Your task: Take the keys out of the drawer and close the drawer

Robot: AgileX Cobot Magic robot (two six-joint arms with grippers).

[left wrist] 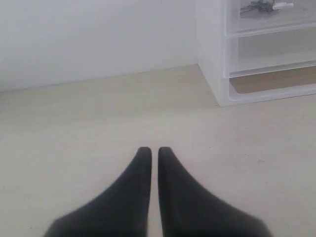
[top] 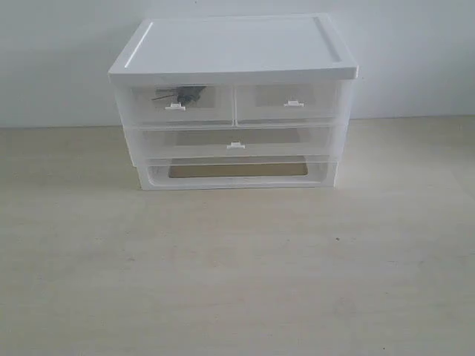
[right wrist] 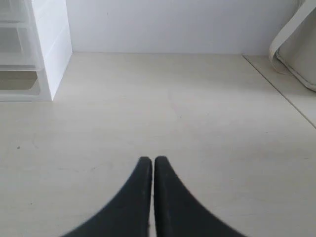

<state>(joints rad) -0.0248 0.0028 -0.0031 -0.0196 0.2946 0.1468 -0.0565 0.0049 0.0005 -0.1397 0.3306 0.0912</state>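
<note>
The white-topped drawer unit [top: 234, 48] stands at the upper middle of the exterior view, on a pale wooden table [top: 237, 274] against a white wall. The drawer [top: 209, 108], the left one of the top pair, sits with its front level with its right-hand neighbour [top: 288, 95]. Through the clear plastic, the keys [top: 179, 94] show as a dark tangle just above the small white tab handle [top: 174, 106]. Their colours are too blurred to tell here. Below the pair runs a full-width drawer [top: 236, 137], and under that an open bay [top: 237, 170] shows a brown surface.

Neither arm appears in the exterior view. In the left wrist view, the left gripper [left wrist: 154, 152] hangs over bare table with its black fingers drawn nearly together, a thin slit between them and nothing in it. The unit fills that frame's upper right corner, the keys [left wrist: 256, 7] showing at the very top edge. In the right wrist view, the right gripper [right wrist: 152, 160] is likewise pressed together and empty, well apart from the unit at the frame's left edge.
</note>
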